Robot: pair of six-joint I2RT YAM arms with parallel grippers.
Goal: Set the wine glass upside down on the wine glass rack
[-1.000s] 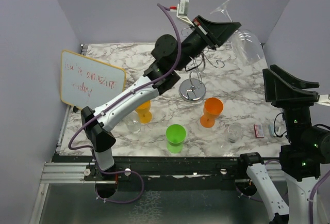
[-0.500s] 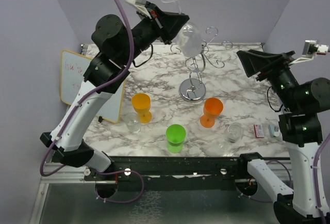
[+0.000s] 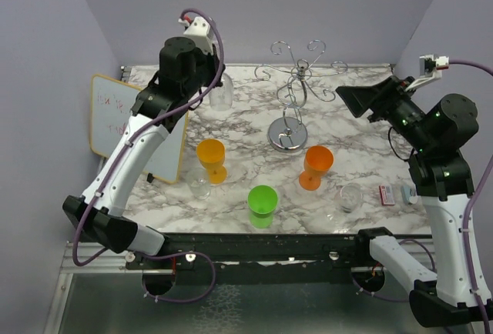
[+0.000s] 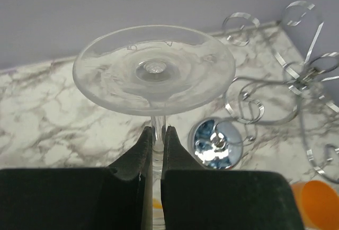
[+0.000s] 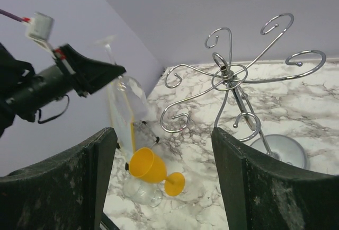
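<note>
The clear wine glass (image 4: 153, 68) is held upside down, foot uppermost, with its stem pinched between the black fingers of my left gripper (image 4: 157, 140), which is shut on it. From above, the glass (image 3: 222, 94) hangs over the back left of the table under the left gripper (image 3: 209, 63), well left of the rack. The chrome wine glass rack (image 3: 296, 88) stands at the back centre on its round mirrored base (image 3: 287, 132), its curled arms bare. My right gripper (image 3: 350, 97) is open and empty, raised to the right of the rack (image 5: 230, 73), facing it and the glass (image 5: 124, 97).
A whiteboard (image 3: 131, 126) leans at the left edge. A yellow goblet (image 3: 212, 157), an orange goblet (image 3: 316, 166), a green cup (image 3: 263, 203) and two clear glasses (image 3: 199, 186) (image 3: 350, 195) stand in front of the rack. A small red item (image 3: 387, 194) lies front right.
The left arm has swung the glass from right of the rack, over it, to the back left and lowered it. The right arm has come down and turned its open gripper toward the rack.
</note>
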